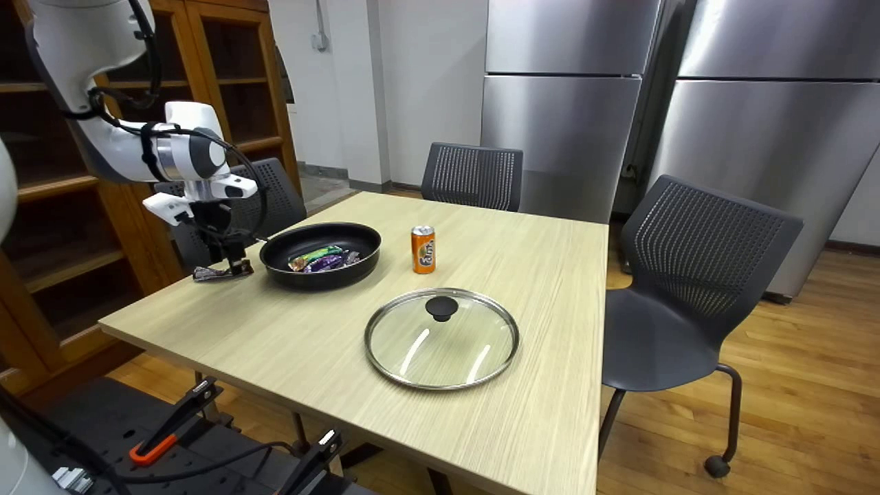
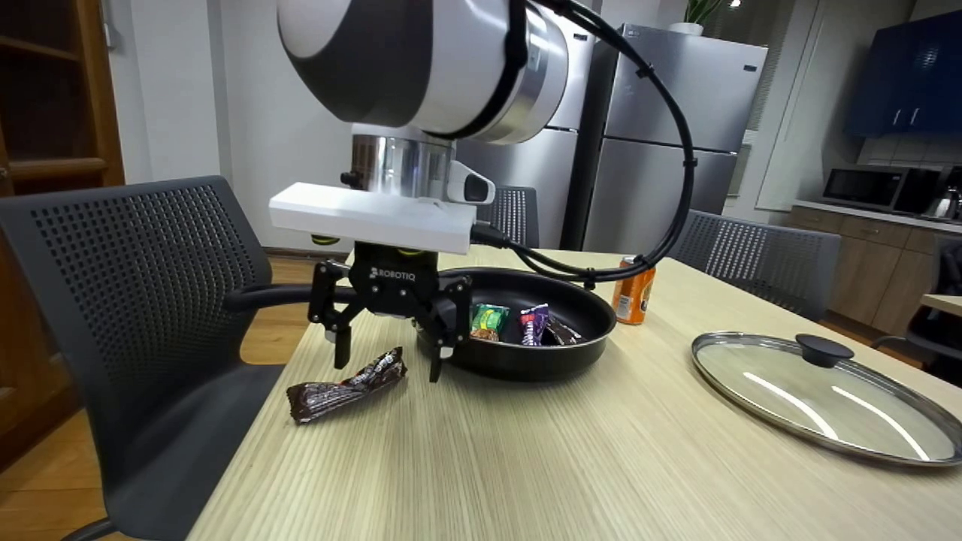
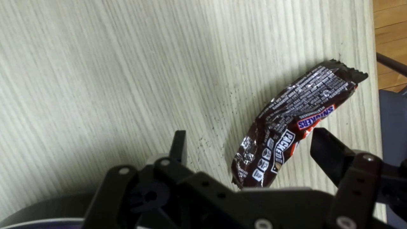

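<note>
Jaws parted above crinkled Snickers bar (image 3: 287, 119)

We are looking at a pale wood-grained table (image 1: 309, 326). Taking the round black metal frying pan (image 1: 320, 282) standing on it as our clock's centre in an exterior view, we are finding a narrow, dark-brown plastic Snickers packet (image 3: 287, 124) lying near the pan at nine o'clock, close to the table's edge. An orange cylindrical metal Fanta can (image 1: 423, 250) is standing upright at three, and a round, metal-rimmed clear-glass lid (image 1: 440, 350) is lying at four, its black knob (image 1: 441, 306) pointing up. In the wrist view, small dark specks (image 3: 213, 128) are dotting the table at nine o'clock from the packet.
</note>
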{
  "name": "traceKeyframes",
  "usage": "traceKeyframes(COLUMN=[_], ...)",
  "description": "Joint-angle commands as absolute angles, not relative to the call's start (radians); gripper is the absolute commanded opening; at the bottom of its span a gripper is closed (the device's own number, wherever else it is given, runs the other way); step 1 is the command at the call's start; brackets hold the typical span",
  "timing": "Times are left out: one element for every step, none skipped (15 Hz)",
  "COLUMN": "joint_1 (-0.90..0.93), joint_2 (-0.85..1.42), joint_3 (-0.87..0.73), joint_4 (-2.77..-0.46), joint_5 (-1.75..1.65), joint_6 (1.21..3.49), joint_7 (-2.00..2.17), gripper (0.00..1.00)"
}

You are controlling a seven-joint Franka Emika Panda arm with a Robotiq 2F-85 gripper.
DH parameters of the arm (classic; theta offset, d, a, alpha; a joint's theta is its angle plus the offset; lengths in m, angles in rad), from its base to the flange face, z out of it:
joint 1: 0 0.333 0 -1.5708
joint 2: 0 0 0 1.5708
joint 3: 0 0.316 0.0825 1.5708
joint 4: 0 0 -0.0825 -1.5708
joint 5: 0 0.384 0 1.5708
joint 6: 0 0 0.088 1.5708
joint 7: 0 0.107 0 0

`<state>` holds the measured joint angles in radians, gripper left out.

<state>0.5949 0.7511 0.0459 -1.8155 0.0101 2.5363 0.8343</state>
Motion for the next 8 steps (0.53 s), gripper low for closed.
traceKeyframes(joint_1=[0.587,0.585,0.585,0.584,0.586,0.587,0.589,0.589], joint_2=[0.796,0.807,0.818,0.829,0.838,0.848,0.857,0.865], joint_3=[0.060,0.061,0.061,0.063,0.063,0.062,0.061,0.062], joint_4=[-1.745,-1.729,-1.715,-1.698,-1.686,-1.671,-1.658,-1.647], joint_5=[0.019,0.021,0.023,0.025,0.026,0.026,0.025,0.026], joint_6=[2.519,2.513,2.511,2.508,2.508,2.503,2.498,2.497], joint_7=[0.845,0.843,0.842,0.840,0.841,0.842,0.841,0.841], gripper=[1.00,1.00,1.00,1.00,1.00,1.00,1.00,1.00])
